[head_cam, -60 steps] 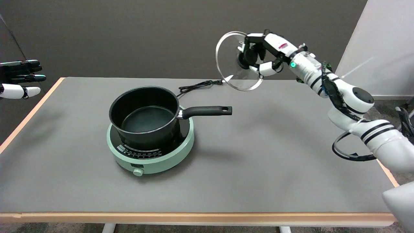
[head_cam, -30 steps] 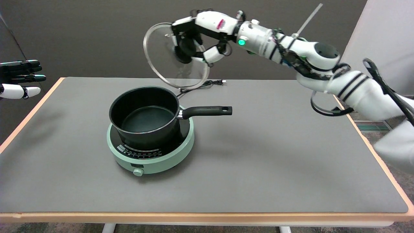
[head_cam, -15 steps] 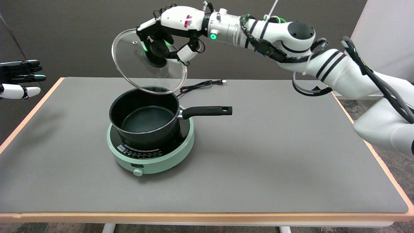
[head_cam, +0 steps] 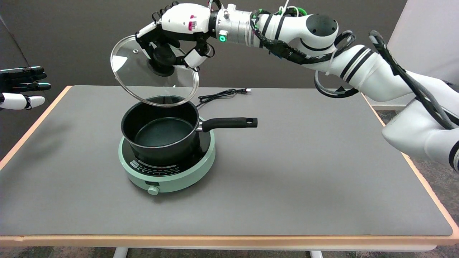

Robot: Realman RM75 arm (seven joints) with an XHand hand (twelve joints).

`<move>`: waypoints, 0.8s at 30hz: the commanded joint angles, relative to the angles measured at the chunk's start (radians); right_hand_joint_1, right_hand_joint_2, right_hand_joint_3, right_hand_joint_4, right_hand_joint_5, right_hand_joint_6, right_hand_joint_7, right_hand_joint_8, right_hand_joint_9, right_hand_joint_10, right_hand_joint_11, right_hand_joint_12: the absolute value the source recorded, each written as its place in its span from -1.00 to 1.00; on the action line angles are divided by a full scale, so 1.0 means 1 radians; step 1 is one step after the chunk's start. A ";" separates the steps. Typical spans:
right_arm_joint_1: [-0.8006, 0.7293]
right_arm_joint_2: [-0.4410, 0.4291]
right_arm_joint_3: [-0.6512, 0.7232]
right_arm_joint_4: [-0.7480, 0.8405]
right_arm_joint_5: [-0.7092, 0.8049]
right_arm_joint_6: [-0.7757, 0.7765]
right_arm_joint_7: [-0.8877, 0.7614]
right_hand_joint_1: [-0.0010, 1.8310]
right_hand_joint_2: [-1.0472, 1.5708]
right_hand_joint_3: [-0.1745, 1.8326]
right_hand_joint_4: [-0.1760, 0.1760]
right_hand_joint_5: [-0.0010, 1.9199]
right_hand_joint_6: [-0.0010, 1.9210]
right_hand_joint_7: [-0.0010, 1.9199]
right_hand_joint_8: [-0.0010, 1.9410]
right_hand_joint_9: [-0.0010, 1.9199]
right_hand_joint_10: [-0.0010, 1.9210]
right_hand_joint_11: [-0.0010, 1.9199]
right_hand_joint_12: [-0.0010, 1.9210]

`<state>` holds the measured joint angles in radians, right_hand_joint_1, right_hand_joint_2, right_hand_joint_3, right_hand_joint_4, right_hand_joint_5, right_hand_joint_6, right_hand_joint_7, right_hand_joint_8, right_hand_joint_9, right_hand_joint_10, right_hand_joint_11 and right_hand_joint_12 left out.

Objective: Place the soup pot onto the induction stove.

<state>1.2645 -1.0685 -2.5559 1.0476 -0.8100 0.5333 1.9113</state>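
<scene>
Nearest the camera, bare grey worktop (head_cam: 287, 186) with a pale wooden edge. Further in, left of centre, a mint-green induction stove (head_cam: 172, 177) with a black glass top and a small round knob on its near side. Seated on that stove, touching its top, the black soup pot (head_cam: 157, 130), upright, uncovered, holding nothing visible on its dark inner floor. Pointing to the picture's right from the pot's rim, a long black handle (head_cam: 229, 123), reaching out past the stove's edge and above the worktop. Behind the pot, toward the far edge, a black power cord (head_cam: 218, 95) lying loosely coiled with its plug end to the right. Above the pot's far rim, held in the air and tilted with its lower edge just over that rim, a glass lid (head_cam: 136, 82) with a metal band; touching the rim or not cannot be told. On the lid's black knob, the right hand (head_cam: 172, 43), fingers (head_cam: 193, 57) wrapped around it and gripping. Stretching back to the picture's right, the white right arm with black bands and cables. At the far left edge, off the worktop, another robot hand (head_cam: 21, 87) in the air.
</scene>
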 commanded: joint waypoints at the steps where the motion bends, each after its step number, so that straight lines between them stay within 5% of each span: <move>1: -0.023 -0.080 0.182 0.035 -0.453 0.100 0.289 0.48 0.46 -0.17 1.00 -0.48 0.58 -0.11 0.44 -0.17 0.88 -0.37 0.64; 16: 0.013 -0.237 0.342 -0.092 -0.712 0.424 0.368 0.48 0.46 -0.18 1.00 -0.45 0.54 -0.12 0.45 -0.18 0.94 -0.35 0.58; 24: 0.035 -0.305 0.328 -0.187 -0.785 0.431 0.367 0.47 0.47 -0.19 1.00 -0.47 0.56 -0.13 0.47 -0.19 0.96 -0.38 0.62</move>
<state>1.2665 -1.2248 -2.3136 1.0043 -1.3499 0.8089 2.2047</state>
